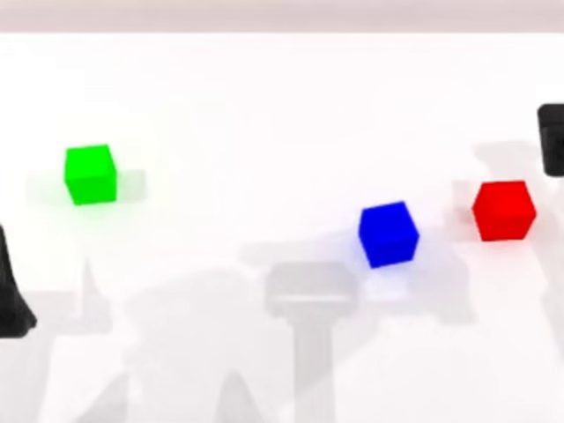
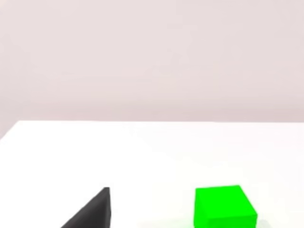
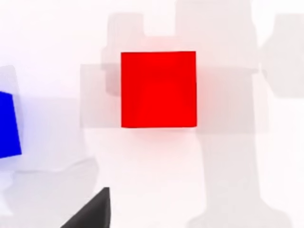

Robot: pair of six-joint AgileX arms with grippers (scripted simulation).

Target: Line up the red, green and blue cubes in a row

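Green cube (image 1: pixel 90 174) near the surface's (image 1: pixel 264 106) left edge; blue cube (image 1: pixel 388 233) and red cube (image 1: pixel 503 210) near the right. Both jaws' state: cannot tell.

On the white surface (image 1: pixel 264 106), the small solid blue cube (image 1: pixel 388 233) sits just left of the small solid red cube (image 1: pixel 503 210); the small solid green cube (image 1: pixel 90 174) lies well apart, far to its left.

White table (image 1: pixel 264 106) with soft grey shadows, pale pinkish wall (image 2: pixel 152 57) behind.
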